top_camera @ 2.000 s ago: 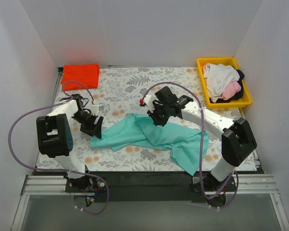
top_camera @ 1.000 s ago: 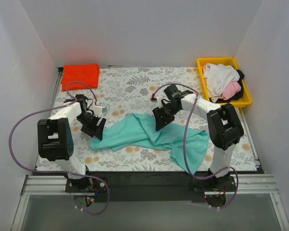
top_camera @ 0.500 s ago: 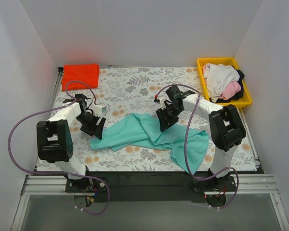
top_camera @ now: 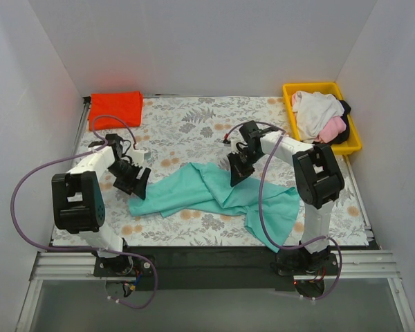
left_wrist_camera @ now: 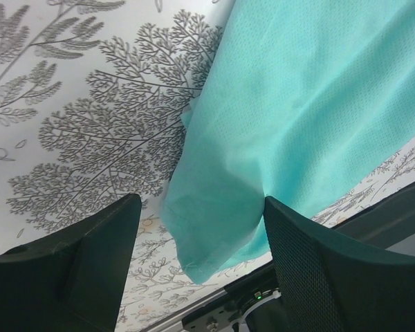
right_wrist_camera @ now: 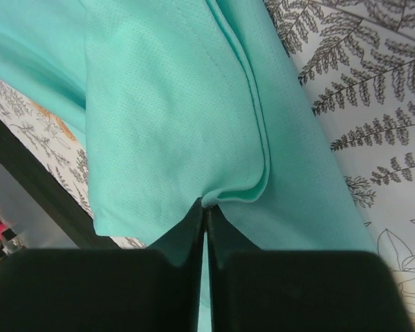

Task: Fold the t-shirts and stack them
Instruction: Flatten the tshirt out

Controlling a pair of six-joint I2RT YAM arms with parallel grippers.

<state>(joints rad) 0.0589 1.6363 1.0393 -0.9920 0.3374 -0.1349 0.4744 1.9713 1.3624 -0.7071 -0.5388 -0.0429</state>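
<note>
- Teal-green t-shirt [top_camera: 218, 195] lies rumpled and partly doubled over, across the near middle of the surface [top_camera: 214, 256], on the fern-patterned cloth [top_camera: 194, 121] that covers it.
- Right end effector [right_wrist_camera: 206, 223] is closed tight on a ridge of this shirt, near its far edge; the right wrist view shows cloth pinched between the fingers.
- Left end effector [left_wrist_camera: 200, 207] sits at the shirt's left end with its fingers [left_wrist_camera: 76, 256] spread apart. The corner of cloth runs between them, unclamped.
- By my reading, the step in hand is spreading the teal shirt flat before any fold.
- Next move likely calls for the left side to close on that corner, then both arms to draw apart and smooth the cloth.
- Red-orange t-shirt [top_camera: 115, 108] lies folded at the far left corner, probably the start of the stack.
- Yellow tray [top_camera: 288, 92] stands at the far right corner, holding a heap: white t-shirt [top_camera: 315, 111] on top, pink t-shirt [top_camera: 334, 130] and black t-shirt [top_camera: 344, 108] showing beneath, all unfolded.
</note>
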